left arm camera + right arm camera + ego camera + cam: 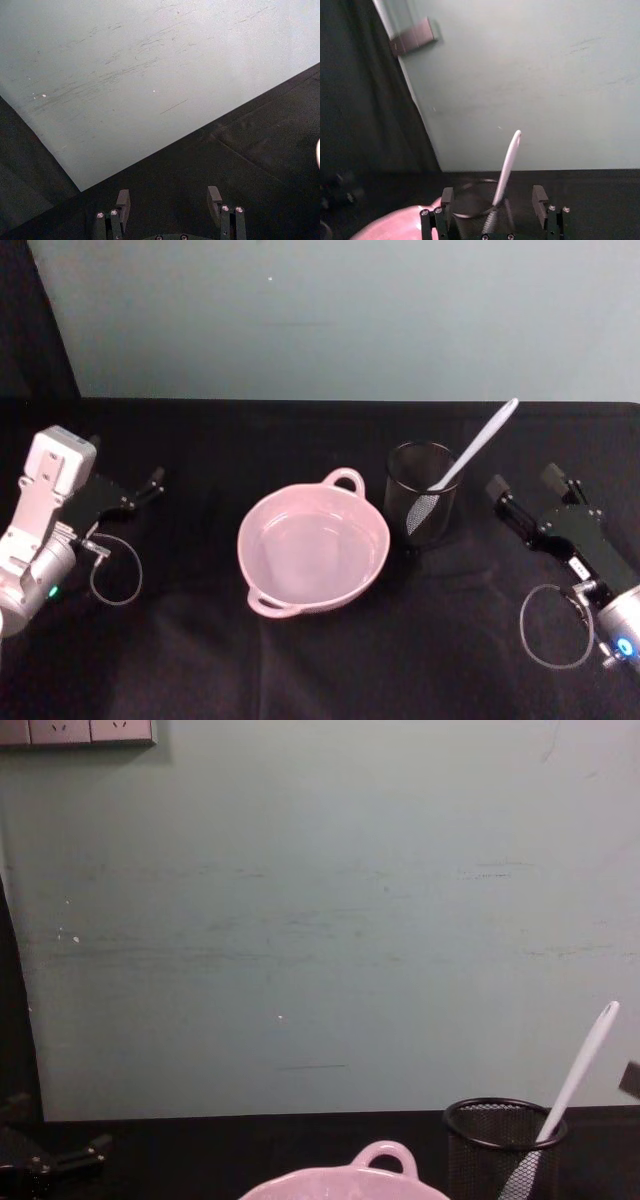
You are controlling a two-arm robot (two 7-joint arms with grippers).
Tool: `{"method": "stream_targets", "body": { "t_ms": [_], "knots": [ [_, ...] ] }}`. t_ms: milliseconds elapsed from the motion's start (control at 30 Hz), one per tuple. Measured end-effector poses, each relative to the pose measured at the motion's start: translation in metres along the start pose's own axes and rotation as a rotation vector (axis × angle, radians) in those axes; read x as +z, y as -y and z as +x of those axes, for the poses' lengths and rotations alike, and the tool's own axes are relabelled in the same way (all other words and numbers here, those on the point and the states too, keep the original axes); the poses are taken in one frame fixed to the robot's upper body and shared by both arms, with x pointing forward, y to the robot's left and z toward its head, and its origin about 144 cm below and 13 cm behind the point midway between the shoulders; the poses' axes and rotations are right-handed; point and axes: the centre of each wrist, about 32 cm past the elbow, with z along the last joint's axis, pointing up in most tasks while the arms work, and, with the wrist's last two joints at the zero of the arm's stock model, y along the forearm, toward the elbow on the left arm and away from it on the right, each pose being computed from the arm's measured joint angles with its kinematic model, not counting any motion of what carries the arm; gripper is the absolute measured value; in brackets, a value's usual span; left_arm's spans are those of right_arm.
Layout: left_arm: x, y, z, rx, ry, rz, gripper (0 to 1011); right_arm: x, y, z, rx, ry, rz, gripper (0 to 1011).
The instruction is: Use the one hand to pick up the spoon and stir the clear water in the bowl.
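Holding right gripper point(493, 196) wide-fingered, empty, at three o'clock of cup point(405, 490); parking left gripper point(168, 197), likewise wide, at nine o'clock of bowl point(243, 545). Facing pickup, seemingly; next needing a reach to pinch spoon point(475, 453) leaning in cup, two o'clock of bowl.

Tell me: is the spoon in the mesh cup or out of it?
In: the spoon stands head-down inside the mesh cup, handle leaning out over its rim.

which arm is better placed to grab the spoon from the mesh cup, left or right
Right. The open right gripper sits beside the black wire-mesh cup holding the slim white plastic spoon, whose handle leans rightward. The open left gripper is left of the pale pink bowl.
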Motion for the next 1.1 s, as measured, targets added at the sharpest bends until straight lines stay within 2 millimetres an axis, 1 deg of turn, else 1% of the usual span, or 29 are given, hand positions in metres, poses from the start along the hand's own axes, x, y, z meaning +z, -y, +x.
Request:
{"method": "stream_targets", "body": {
  "t_ms": [133, 200, 300, 400, 867, 1100],
  "knots": [
    [0.0, 0.0, 0.0, 0.0, 0.0, 0.0, 1011, -0.005, -0.004, -0.003, -0.007, -0.111, 0.043, 1004],
    [0.0, 0.0, 0.0, 0.0, 0.0, 0.0, 1011, -0.007, -0.009, -0.004, -0.023, -0.164, 0.059, 1004],
    [0.0, 0.0, 0.0, 0.0, 0.0, 0.0, 1011, -0.008, -0.014, -0.005, -0.036, -0.199, 0.061, 1004],
    [0.0, 0.0, 0.0, 0.0, 0.0, 0.0, 1011, -0.006, -0.025, -0.006, -0.057, -0.233, 0.043, 1004],
    [0.0, 0.0, 0.0, 0.0, 0.0, 0.0, 1011, 0.011, -0.056, -0.018, -0.134, -0.281, -0.068, 1004],
    [0.0, 0.0, 0.0, 0.0, 0.0, 0.0, 1011, 0.022, -0.07, -0.025, -0.161, -0.233, -0.114, 1004]
  ]
}}
